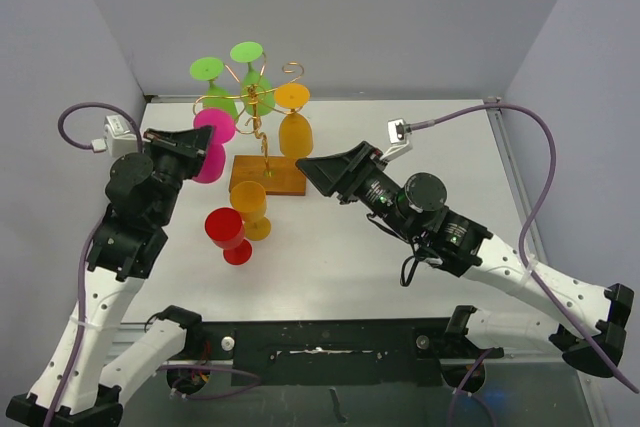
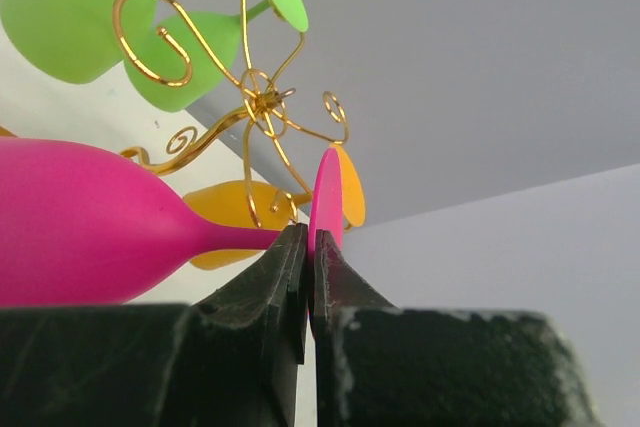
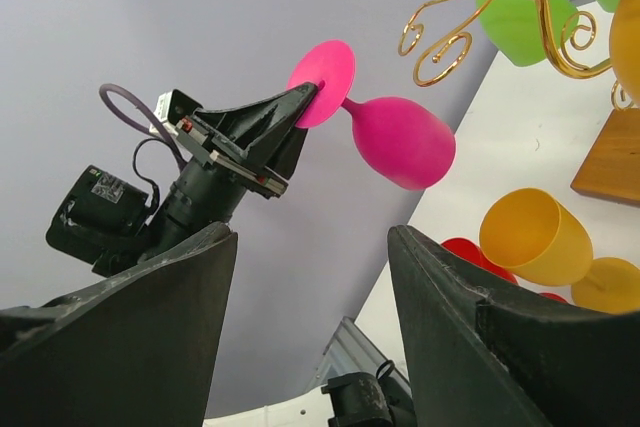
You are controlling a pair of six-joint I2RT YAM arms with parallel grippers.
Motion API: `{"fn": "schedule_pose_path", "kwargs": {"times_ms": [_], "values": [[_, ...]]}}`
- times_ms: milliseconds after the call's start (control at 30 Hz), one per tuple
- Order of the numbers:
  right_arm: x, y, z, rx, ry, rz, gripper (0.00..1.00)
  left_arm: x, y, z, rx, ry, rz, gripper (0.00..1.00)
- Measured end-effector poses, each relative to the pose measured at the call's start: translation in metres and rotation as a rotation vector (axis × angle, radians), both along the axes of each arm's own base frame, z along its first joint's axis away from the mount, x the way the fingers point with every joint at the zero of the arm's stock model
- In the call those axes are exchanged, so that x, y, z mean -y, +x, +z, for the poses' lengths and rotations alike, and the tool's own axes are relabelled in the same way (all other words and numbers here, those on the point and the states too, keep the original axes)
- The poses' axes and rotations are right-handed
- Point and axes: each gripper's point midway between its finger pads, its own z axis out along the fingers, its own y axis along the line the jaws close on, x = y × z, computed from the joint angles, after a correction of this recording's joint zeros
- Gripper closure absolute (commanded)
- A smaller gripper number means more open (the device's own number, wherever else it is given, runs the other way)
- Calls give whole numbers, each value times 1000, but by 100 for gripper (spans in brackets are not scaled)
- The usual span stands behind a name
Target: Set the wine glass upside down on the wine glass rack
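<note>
At the left side of the rack: a pink wine glass [image 3: 400, 142] is off the desk [image 1: 340, 247], with its round foot higher than its bowl in the top view.
Left hand [image 2: 308, 257]: nearly closed, pinching the rim of the pink glass's foot between its two tips.
Pink glass and rack: the glass is just beside the left-hand wire curls; the pictures do not show whether it touches them.
Rack [image 1: 268, 179]: thin gold wire arms rise from a brown wooden base on the desk.
Already hanging: two green glasses [image 1: 258, 95] at the back and an orange glass [image 1: 295, 134] on the right, all bowl down.
On the desk: a yellow glass [image 1: 250, 207] and a red glass [image 1: 227, 232] stand just in front of the wooden base, close together.
Right hand [image 3: 310, 237]: partly open and holding nothing, just right of the rack's base, pointing at it.
</note>
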Motion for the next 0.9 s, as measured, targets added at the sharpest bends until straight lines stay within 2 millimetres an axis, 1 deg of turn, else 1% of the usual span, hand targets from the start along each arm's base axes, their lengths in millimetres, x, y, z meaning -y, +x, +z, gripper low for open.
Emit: {"fn": "schedule_pose_path", "kwargs": {"times_ms": [100,167,233,333,400,467,600,733,900], "values": [[4,-2,2,3,7,-5,37,-1,8,5,20,-33,0,100],[6,-2,3,5,11,-7,37,-4,17,4,24,-57,1,100],[8,-3,3,4,10,-9,37,-10,28,-2,15,-83,9,100],[9,-3,1,2,7,-11,37,-21,43,-18,-14,-111,28,100],[10,-3,1,1,6,-14,37,-21,51,-29,-40,-117,25,100],[13,-4,2,3,9,-19,37,-17,55,-32,-49,-125,7,100],[17,-4,6,7,19,-28,37,-13,61,-29,-32,-139,-18,100],[21,-6,9,11,26,-33,38,-15,65,-23,-5,-141,-15,100],[25,-6,10,10,26,-42,37,-18,75,-27,-4,-140,-6,100]]}}
